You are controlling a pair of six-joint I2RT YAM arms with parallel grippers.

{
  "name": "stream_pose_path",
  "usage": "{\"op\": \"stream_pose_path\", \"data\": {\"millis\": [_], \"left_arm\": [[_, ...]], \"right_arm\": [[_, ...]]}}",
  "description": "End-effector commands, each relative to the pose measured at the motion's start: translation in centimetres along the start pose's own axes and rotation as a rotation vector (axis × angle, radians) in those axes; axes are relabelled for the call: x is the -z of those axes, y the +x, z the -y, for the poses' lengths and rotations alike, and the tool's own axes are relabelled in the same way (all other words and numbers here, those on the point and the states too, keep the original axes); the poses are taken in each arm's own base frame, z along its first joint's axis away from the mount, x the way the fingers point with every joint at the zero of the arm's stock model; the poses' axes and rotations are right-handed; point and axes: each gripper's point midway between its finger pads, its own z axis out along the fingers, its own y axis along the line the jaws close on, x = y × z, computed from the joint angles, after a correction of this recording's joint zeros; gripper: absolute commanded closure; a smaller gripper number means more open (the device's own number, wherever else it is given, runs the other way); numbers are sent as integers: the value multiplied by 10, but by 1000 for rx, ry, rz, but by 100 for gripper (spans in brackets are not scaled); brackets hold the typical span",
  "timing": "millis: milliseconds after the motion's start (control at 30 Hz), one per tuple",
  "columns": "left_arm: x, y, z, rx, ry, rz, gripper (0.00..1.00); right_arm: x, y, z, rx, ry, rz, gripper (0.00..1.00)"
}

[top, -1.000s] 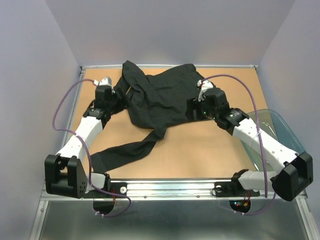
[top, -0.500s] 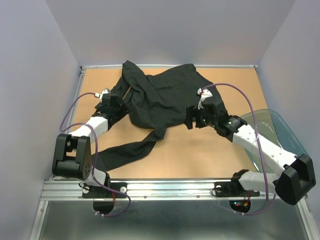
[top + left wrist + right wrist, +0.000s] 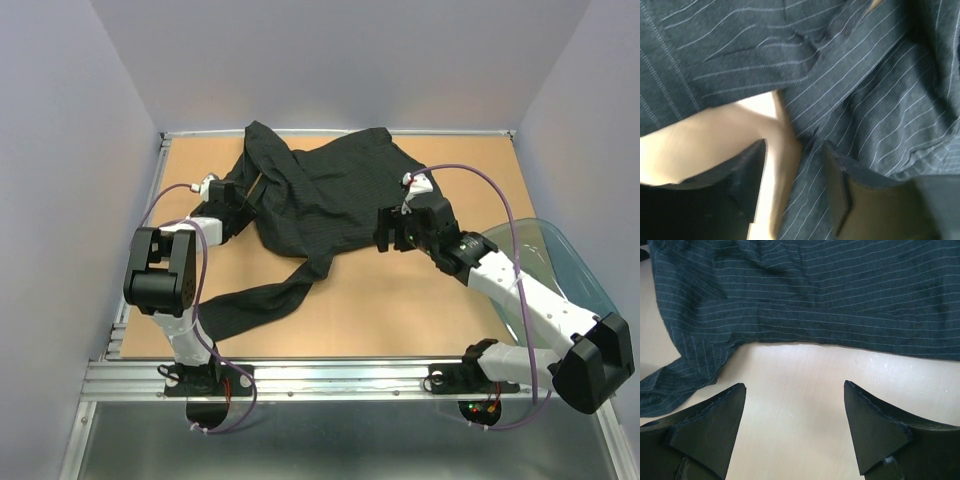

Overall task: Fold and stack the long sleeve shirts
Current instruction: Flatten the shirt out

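Observation:
One black pinstriped long sleeve shirt (image 3: 325, 195) lies crumpled at the back middle of the table, with one sleeve (image 3: 250, 298) trailing to the near left. My left gripper (image 3: 240, 207) is at the shirt's left edge. In the left wrist view it (image 3: 795, 167) is open, with a fold of the shirt (image 3: 865, 90) lying between the jaws against the right finger. My right gripper (image 3: 386, 233) is at the shirt's right near edge. In the right wrist view it (image 3: 795, 407) is open and empty over bare table, just short of the shirt's hem (image 3: 840, 315).
The brown table top (image 3: 400, 300) has a metal rail (image 3: 340, 375) along its near edge. A clear plastic bin (image 3: 565, 265) stands at the right, beside the right arm. Grey walls close in the left, back and right sides.
My left arm has drawn its elbow back and its gripper has moved down, onto the shirt's left edge. My right gripper has backed slightly toward the near side, off the hem.

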Motion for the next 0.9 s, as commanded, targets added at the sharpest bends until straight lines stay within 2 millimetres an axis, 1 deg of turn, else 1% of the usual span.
{"op": "stream_pose_path", "data": {"millis": [0, 33, 133, 167, 200, 300, 367, 400, 433, 467, 533, 567, 600, 667, 733, 767, 833, 867], "left_arm": [[-7, -20, 21, 25, 53, 54, 44], [-8, -16, 24, 28, 71, 31, 46], [-11, -11, 22, 30, 73, 18, 57], [-11, -10, 22, 32, 76, 14, 59], [-10, -7, 22, 36, 85, 6, 61], [-8, 0, 23, 45, 104, -14, 61], [-7, 1, 23, 45, 108, -14, 64], [-7, 2, 23, 44, 110, -14, 70], [-7, 2, 23, 44, 112, -14, 73], [-6, 5, 22, 43, 115, -22, 81], [-4, 4, 23, 35, 120, -21, 90], [-1, 5, 22, 32, 119, -20, 98], [0, 5, 20, 26, 113, -17, 100], [6, 4, 18, 12, 101, -21, 100], [13, 7, 15, 6, 88, -36, 100], [23, 6, 14, -2, 82, -38, 100], [33, 6, 4, -18, 42, -25, 100], [38, 5, 0, -25, 24, -16, 100]], "right_arm": [[-4, -9, 14, -40, 80, 54, 16], [-7, -6, 17, -46, 101, 47, 16], [-14, -4, 35, -93, 162, 39, 16], [-18, -1, 40, -108, 180, 26, 16], [-20, -3, 50, -142, 205, 28, 16], [-31, -1, 67, -203, 246, 10, 16], [-38, -2, 74, -236, 262, 11, 16], [-46, 2, 82, -273, 275, -8, 16], [-50, 2, 84, -293, 273, -8, 16], [-59, 5, 90, -327, 276, -24, 16], [-67, 5, 94, -363, 277, -28, 16], [-72, 2, 98, -387, 276, -14, 17], [-81, 9, 100, -396, 281, -36, 17], [-90, 2, 108, -416, 289, -18, 20], [-100, 4, 113, -415, 304, -32, 22], [-104, -4, 115, -408, 305, -17, 23], [-108, -10, 118, -398, 314, -5, 24], [-113, -9, 120, -395, 322, -9, 24]]}}
